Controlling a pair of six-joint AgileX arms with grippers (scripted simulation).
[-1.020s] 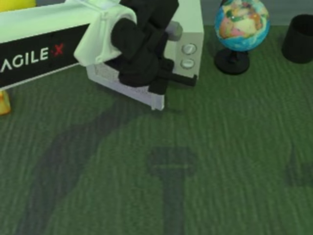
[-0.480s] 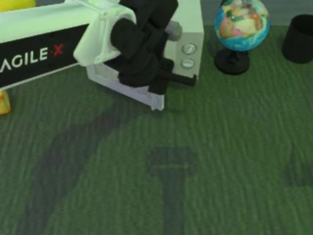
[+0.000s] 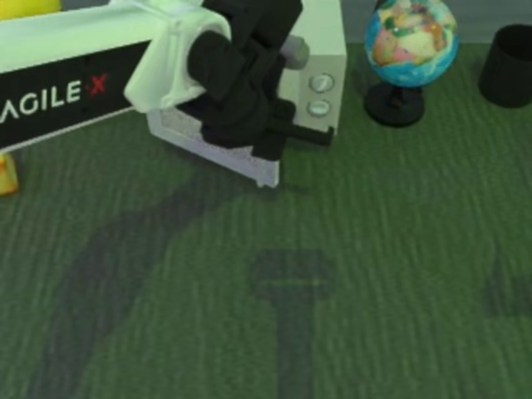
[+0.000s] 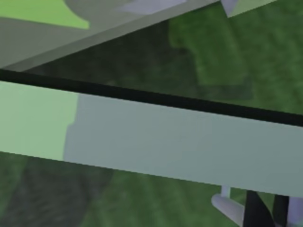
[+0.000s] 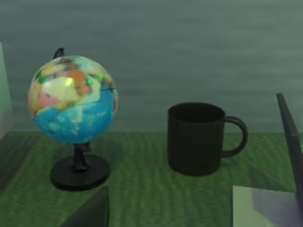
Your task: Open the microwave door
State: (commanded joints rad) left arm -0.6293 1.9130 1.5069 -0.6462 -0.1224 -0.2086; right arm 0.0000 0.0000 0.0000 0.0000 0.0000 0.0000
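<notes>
Top view: left gripper [image 3: 320, 135], finger state untellable, reaches past the ajar microwave door's [image 3: 249, 165] free edge.

Top view looks down at a slant; globe [image 3: 412, 40] near its far edge. Right wrist view sits low, facing globe [image 5: 73, 100] and mug [image 5: 196, 138] side-on; both views share these. Left wrist view is pressed close against pale microwave door [image 4: 189, 142].

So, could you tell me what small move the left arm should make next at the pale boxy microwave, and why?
Probably keep swinging the door outward. The left gripper sits at the pale off-white boxy microwave, just under its silver knobs, and the off-white mesh-windowed microwave door stands only partly ajar, its free edge angled toward the table's front. The right arm is out of the top view.
</notes>
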